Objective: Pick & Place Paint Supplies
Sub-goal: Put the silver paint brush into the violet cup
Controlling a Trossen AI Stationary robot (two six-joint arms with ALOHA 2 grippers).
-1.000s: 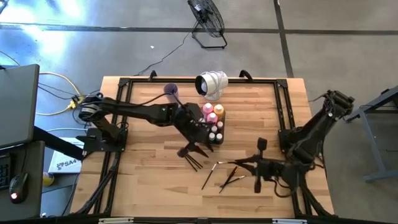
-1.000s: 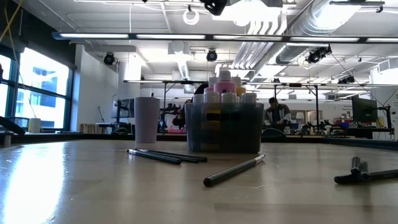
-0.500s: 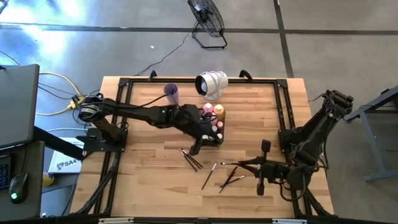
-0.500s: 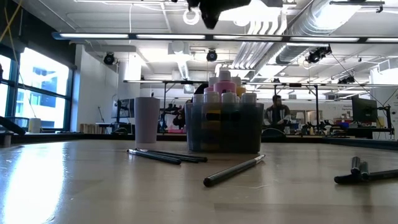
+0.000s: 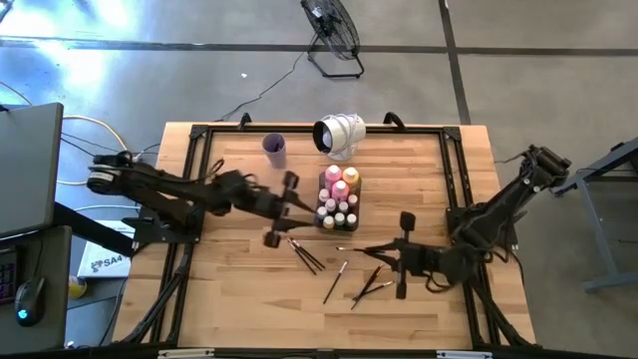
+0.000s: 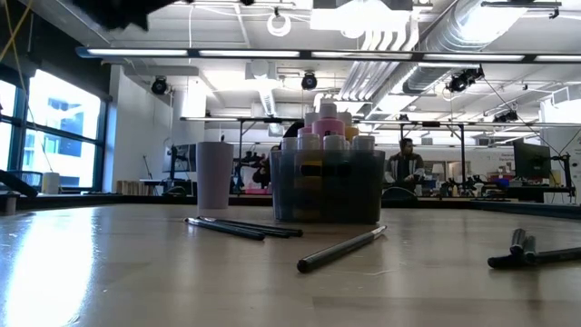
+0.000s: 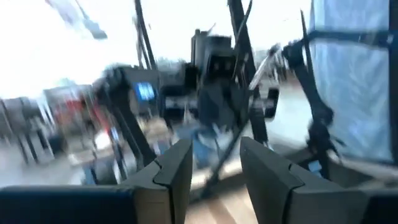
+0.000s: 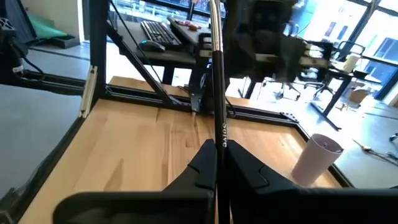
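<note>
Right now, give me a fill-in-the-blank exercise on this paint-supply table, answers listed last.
1. The right gripper is shut on a ____.
2. The paint bottles stand packed inside a clear ____.
3. The left gripper holds ____.
4. The lilac cup stands ____, beside the tray.

Answers: paintbrush; tray; nothing; upright

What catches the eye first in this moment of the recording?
The tray packed with paint bottles stands mid-table beside the lilac cup. Loose paintbrushes lie scattered in front of it. The right claw is shut on one paintbrush, holding it level above the table.
</note>
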